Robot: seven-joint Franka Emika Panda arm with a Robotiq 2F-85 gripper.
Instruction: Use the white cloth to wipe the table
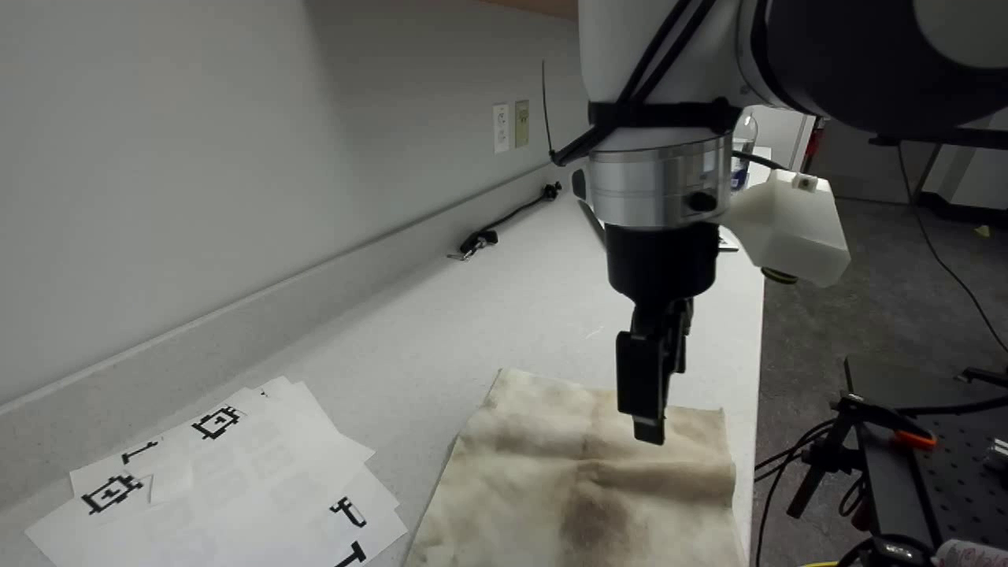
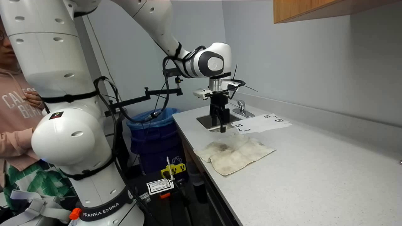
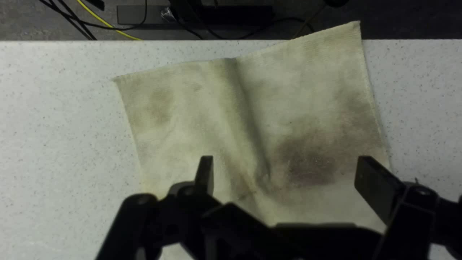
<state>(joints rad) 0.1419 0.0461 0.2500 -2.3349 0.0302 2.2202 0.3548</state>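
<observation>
The white cloth [image 1: 520,480], cream with grey-brown stains, lies spread and wrinkled on the white table [image 1: 409,323]. In an exterior view the cloth [image 2: 241,155] lies near the table's edge, on the table [image 2: 314,175]. In the wrist view the cloth [image 3: 187,108] has a raised fold running through its middle, and one corner overlaps the table edge. My gripper [image 3: 285,169] is open and empty above the cloth, its fingers wide apart with the fold between them in that view. The gripper also shows in both exterior views [image 1: 660,405] [image 2: 219,127], pointing down.
White marker sheets [image 1: 260,465] lie beside the cloth, also in an exterior view [image 2: 263,123]. A sink [image 2: 205,123] and faucet [image 2: 242,108] are behind the gripper. A black cable [image 1: 479,239] lies by the wall. A cabinet [image 2: 301,11] hangs above. A person [image 2: 19,106] stands behind the arm.
</observation>
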